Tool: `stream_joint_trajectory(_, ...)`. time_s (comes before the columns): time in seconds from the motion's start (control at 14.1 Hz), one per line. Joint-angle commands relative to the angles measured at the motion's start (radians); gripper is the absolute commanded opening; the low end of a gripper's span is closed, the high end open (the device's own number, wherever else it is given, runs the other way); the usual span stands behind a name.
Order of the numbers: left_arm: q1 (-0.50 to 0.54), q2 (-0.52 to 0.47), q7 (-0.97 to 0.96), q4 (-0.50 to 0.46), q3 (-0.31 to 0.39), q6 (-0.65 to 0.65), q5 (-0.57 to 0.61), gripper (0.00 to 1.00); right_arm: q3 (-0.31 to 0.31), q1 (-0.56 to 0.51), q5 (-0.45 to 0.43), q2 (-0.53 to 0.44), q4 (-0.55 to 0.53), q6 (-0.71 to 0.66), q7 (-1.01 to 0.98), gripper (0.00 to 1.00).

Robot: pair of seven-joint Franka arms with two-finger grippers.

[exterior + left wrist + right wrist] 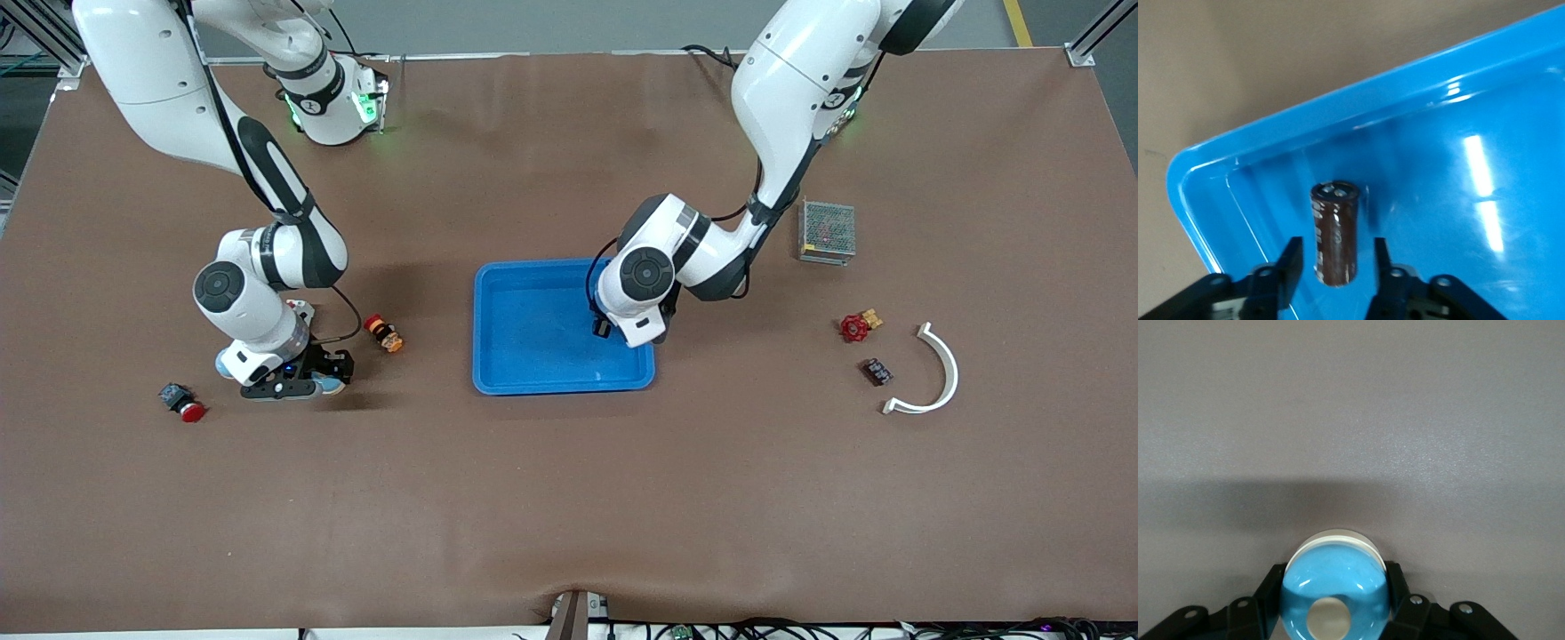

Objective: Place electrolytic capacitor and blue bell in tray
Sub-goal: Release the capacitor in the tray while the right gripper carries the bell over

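The bright blue tray (533, 373) lies mid-table. My left gripper (607, 327) is low over the tray's corner toward the left arm's end. In the left wrist view it (1337, 245) is open, and the dark brown electrolytic capacitor (1335, 233) lies on the tray floor (1458, 220) between the fingers, with a gap on each side. My right gripper (293, 384) is down at the table toward the right arm's end. In the right wrist view it (1336, 573) is shut on the blue bell (1336, 577), a glossy dome with a cream button. A sliver of the bell (331, 385) shows beside the fingers.
A red-capped button switch (182, 402) and a red, orange and black part (384, 333) lie near the right gripper. Toward the left arm's end lie a metal mesh box (827, 231), a red valve handle (858, 326), a small dark part (877, 372) and a white curved piece (933, 378).
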Motion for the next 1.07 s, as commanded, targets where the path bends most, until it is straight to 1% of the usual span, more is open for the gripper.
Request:
stream_joint_trajectory(0.0, 0.018, -0.069, -0.007, -0.001, 0.014, -0.031, -0.007, 1.00, -0.002, 0.006, -0.003, -0.001, 0.018, -0.001, 0.003, 0.43)
stream_joint_trajectory(0.14, 0.076, -0.143, -0.004, 0.001, 0.014, -0.109, -0.007, 1.00, -0.002, 0.006, -0.003, -0.013, 0.042, -0.036, 0.003, 0.43)
stream_joint_trajectory(0.21, 0.099, -0.181, -0.001, -0.002, 0.014, -0.140, -0.007, 1.00, -0.001, 0.007, -0.001, -0.030, 0.065, -0.091, 0.003, 0.43)
stream_joint_trajectory(0.36, 0.163, -0.227, 0.052, 0.001, 0.014, -0.215, -0.006, 1.00, -0.001, 0.023, 0.007, -0.071, 0.134, -0.274, 0.014, 0.43)
stream_joint_trajectory(0.5, 0.232, -0.254, 0.165, -0.001, 0.014, -0.307, -0.006, 1.00, 0.001, 0.040, 0.016, -0.094, 0.226, -0.475, 0.044, 0.44)
stream_joint_trajectory(0.57, 0.268, -0.267, 0.199, -0.005, 0.015, -0.330, -0.003, 1.00, 0.005, 0.050, 0.017, -0.096, 0.266, -0.537, 0.079, 0.44)
stream_joint_trajectory(0.64, 0.301, -0.283, 0.221, -0.016, 0.014, -0.344, 0.028, 1.00, 0.013, 0.067, 0.017, -0.099, 0.287, -0.574, 0.131, 0.44)
stream_joint_trajectory(0.71, 0.331, -0.289, 0.259, -0.022, 0.014, -0.374, 0.068, 1.00, 0.016, 0.093, 0.017, -0.113, 0.292, -0.584, 0.200, 0.44)
stream_joint_trajectory(0.85, 0.390, -0.291, 0.339, -0.022, 0.014, -0.416, 0.108, 1.00, 0.015, 0.186, 0.017, -0.120, 0.292, -0.584, 0.367, 0.44)
stream_joint_trajectory(1.0, 0.455, -0.288, 0.384, -0.028, 0.014, -0.421, 0.118, 0.91, 0.013, 0.288, 0.016, -0.119, 0.295, -0.568, 0.556, 0.44)
